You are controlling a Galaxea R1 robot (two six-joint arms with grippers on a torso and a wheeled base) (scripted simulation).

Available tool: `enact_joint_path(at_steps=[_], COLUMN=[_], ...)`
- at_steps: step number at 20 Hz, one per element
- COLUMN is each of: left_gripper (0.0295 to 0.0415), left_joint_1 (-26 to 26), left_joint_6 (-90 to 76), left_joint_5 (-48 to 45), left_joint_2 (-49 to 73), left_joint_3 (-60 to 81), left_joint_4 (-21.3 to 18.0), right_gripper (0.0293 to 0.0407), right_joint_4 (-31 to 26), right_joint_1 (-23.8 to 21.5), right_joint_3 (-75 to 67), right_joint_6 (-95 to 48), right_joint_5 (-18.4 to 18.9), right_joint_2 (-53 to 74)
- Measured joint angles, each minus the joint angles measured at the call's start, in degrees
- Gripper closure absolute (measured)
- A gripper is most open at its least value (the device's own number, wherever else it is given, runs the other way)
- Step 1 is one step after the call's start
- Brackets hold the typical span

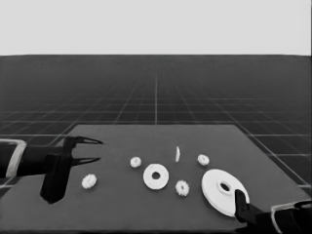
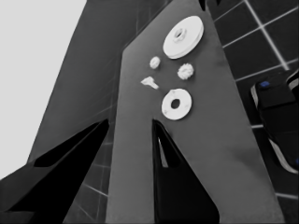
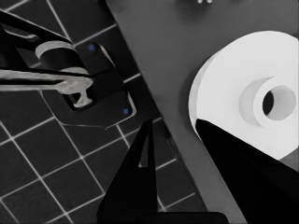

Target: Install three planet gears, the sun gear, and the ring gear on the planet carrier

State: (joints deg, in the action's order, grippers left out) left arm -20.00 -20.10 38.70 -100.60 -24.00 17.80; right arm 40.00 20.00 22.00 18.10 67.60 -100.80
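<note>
Lying tilted, larger round part touches right end effector.

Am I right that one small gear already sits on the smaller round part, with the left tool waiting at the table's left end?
No. The head view shows the smaller round part bare; all four gears lie apart on the table. The left tool does wait at the left end.

We see a dark tabletop over a gridded floor. A thin white piece stands on edge near the tabletop's middle. Past the tabletop's edge sits dark machinery with small blue lights.
</note>
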Motion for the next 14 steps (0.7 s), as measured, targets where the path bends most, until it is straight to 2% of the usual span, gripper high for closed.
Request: enact_joint_path(at_steps=[1,2,3,4,5,6,7,8,9,11,14], left_gripper=[0.0415,0.0414,0.0396,0.0364,0.0325,0.0307,0.0312,0.0318,0.0323,0.0325,0.0326], left_joint_1=[4.05,2.56,1.65,1.12,13.23,17.65,18.63,19.22,19.64,20.09,20.28], left_joint_6=[0.15,0.09,0.05,0.03,27.80,53.97,65.94,70.92,72.85,73.79,73.76], left_joint_5=[2.82,1.69,1.02,0.62,19.80,38.61,44.23,44.80,44.70,44.64,44.69], left_joint_2=[0.16,0.10,0.08,0.06,-0.20,-7.89,-14.26,-17.84,-20.01,-22.32,-23.49], left_joint_3=[4.08,2.45,1.44,0.85,-3.71,-11.58,-21.66,-30.04,-35.99,-42.57,-45.92], left_joint_4=[-4.20,-2.50,-1.48,-0.88,23.44,20.76,10.01,2.40,-2.29,-6.83,-8.81], right_gripper=[0.0407,0.0392,0.0363,0.0332,0.0320,0.0317,0.0316,0.0315,0.0315,0.0315,0.0315], right_joint_4=[-4.33,-2.55,-1.51,-0.89,-0.54,-0.33,-0.20,-0.13,-0.09,-0.05,-0.03], right_joint_1=[3.10,1.93,1.25,0.86,0.64,0.51,0.43,0.38,0.36,0.33,0.32], right_joint_3=[-3.03,-1.69,-0.90,-0.45,-0.19,-0.04,0.04,0.09,0.12,0.15,0.16], right_joint_6=[-0.19,-0.11,-0.07,-0.04,-0.02,-0.01,-0.01,0.00,0.00,0.00,0.00], right_joint_5=[-1.33,-0.77,-0.45,-0.25,-0.14,-0.08,-0.04,-0.02,0.00,0.01,0.01], right_joint_2=[-0.78,-0.46,-0.26,-0.15,-0.08,-0.05,-0.03,-0.01,-0.01,0.00,0.00])
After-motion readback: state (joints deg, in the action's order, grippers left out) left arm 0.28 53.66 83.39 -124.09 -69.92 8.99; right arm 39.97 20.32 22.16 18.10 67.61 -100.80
